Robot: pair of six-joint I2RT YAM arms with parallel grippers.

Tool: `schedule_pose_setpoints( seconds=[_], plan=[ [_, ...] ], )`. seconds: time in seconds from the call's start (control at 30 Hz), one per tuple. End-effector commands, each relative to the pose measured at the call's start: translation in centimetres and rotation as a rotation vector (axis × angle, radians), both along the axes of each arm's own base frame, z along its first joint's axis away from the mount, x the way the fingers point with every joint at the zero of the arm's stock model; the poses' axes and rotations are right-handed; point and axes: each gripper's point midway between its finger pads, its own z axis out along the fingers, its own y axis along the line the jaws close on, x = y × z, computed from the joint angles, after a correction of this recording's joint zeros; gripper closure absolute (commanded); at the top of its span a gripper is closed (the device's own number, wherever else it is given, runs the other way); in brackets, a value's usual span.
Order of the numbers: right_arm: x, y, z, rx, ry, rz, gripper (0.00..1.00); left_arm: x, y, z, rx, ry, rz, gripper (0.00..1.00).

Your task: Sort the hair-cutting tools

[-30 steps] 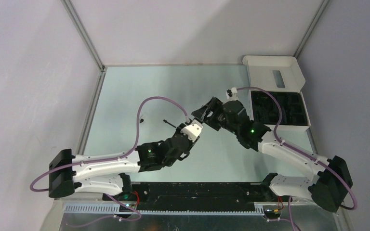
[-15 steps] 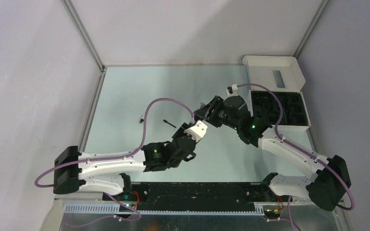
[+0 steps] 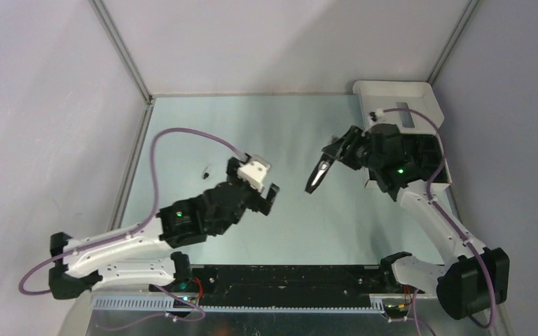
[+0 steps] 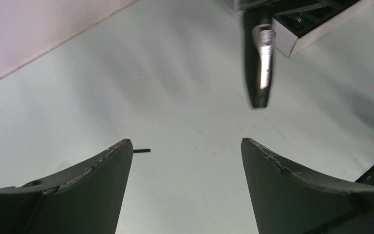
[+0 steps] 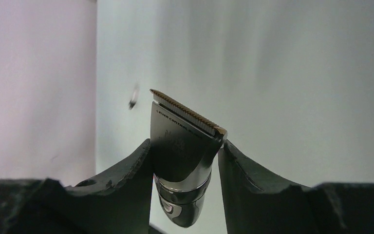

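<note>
Currently gripping the trimmer body (image 5: 177, 161) in the right pincer (image 5: 185, 143), clenched on its sides, handle end outward, suspending it aloft between mid-surface (image 3: 252, 126) and the white box (image 3: 392, 94). Holding the left pincer (image 4: 185, 141) released and empty, hovering high over the surface. Leaving loose a thin stick (image 4: 141, 150) just ahead of the left pincer and a small black piece (image 3: 207, 170) near the left edge. Not managing to tell what is filling the black insert (image 3: 424, 157): too dark. Judging the sort as partway: one tool in transit, not yet placed; at least two waiting.
</note>
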Motion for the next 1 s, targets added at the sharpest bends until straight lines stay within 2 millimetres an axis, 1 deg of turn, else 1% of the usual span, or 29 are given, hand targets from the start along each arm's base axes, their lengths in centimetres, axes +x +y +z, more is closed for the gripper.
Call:
schedule_pose_setpoints(
  seconds=[0.0,0.03,0.07,0.1,0.13,0.17,0.2,0.23,0.27,0.3,0.33,0.37,0.4,0.43,0.47,0.53,0.63,0.67,0.77,0.8,0.83,0.87,0.9,0.93,0.97],
  plan=[
    [1.4,-5.3,5.2,-0.102,-0.23,-0.03,1.0,0.3,4.2,2.4,-0.086,0.091,0.05,0.11],
    [1.8,-7.1,5.2,-0.128,-0.237,-0.062,1.0,0.2,5.1,2.4,-0.087,0.117,0.063,0.08],
    [2.0,-7.9,5.5,-0.175,-0.27,-0.05,1.0,0.7,6.7,2.9,-0.108,0.117,0.104,0.07],
    [2.3,-9.2,5.5,-0.192,-0.279,-0.06,1.0,0.6,7.6,2.4,-0.101,0.137,0.117,0.04],
    [2.5,-10.0,5.8,-0.23,-0.307,-0.056,1.0,0.9,9.2,2.8,-0.125,0.131,0.159,0.03],
    [2.8,-11.2,6.0,-0.25,-0.318,-0.073,1.0,0.8,10.0,2.3,-0.12,0.143,0.168,0.01],
    [3.0,-12.1,6.2,-0.289,-0.342,-0.074,1.0,1.1,11.5,2.5,-0.141,0.132,0.212,0.01],
    [3.4,-13.5,6.2,-0.332,-0.359,-0.091,1.0,1.1,12.5,2.0,-0.147,0.131,0.23,0.0],
    [3.7,-14.2,6.5,-0.355,-0.37,-0.101,1.0,1.6,13.7,1.8,-0.153,0.126,0.278,0.0],
    [4.0,-15.5,6.5,-0.399,-0.378,-0.122,1.0,2.0,15.1,1.1,-0.155,0.125,0.331,0.0],
    [4.4,-16.7,6.8,-0.426,-0.379,-0.15,1.0,2.2,15.6,1.0,-0.16,0.121,0.35,0.0],
    [4.8,-17.8,7.0,-0.48,-0.39,-0.168,1.0,2.5,16.7,0.1,-0.157,0.124,0.397,0.0],
    [5.2,-19.0,7.1,-0.516,-0.388,-0.19,1.0,2.7,17.2,0.0,-0.162,0.12,0.417,0.0],
    [5.7,-20.4,7.2,-0.587,-0.393,-0.212,1.0,3.0,18.1,-0.8,-0.156,0.122,0.457,0.0],
    [6.0,-21.9,7.3,-0.632,-0.385,-0.254,1.0,3.3,18.7,-1.3,-0.15,0.118,0.487,0.0],
    [6.7,-24.1,7.7,-0.75,-0.402,-0.271,1.0,3.4,19.9,-1.4,-0.153,0.091,0.545,0.0],
    [7.9,-26.6,8.4,-0.847,-0.424,-0.297,1.0,3.4,21.2,-1.6,-0.143,0.06,0.604,0.0],
    [8.2,-27.4,8.5,-0.886,-0.427,-0.303,1.0,3.3,21.5,-1.8,-0.144,0.054,0.612,0.0],
    [9.8,-30.0,8.7,-0.957,-0.432,-0.332,1.0,3.2,22.3,-1.8,-0.148,0.031,0.645,0.0],
    [10.5,-30.6,8.3,-0.99,-0.425,-0.314,1.0,3.1,22.5,-1.8,-0.151,0.025,0.652,0.0],
    [10.8,-31.2,8.1,-1.011,-0.423,-0.309,1.0,3.1,22.8,-1.7,-0.152,0.018,0.667,0.0],
    [11.6,-31.9,7.5,-1.047,-0.409,-0.288,1.0,3.0,22.9,-1.7,-0.154,0.013,0.672,0.0],
    [11.8,-32.6,7.2,-1.057,-0.399,-0.283,1.0,3.1,23.0,-1.7,-0.156,0.009,0.676,0.0],
    [12.5,-33.0,6.5,-1.077,-0.39,-0.254,1.0,3.1,23.0,-1.8,-0.154,0.01,0.676,0.0],
    [12.7,-33.3,6.1,-1.1,-0.389,-0.22,1.0,3.1,23.0,-1.8,-0.153,0.01,0.679,0.0]
  ],
)
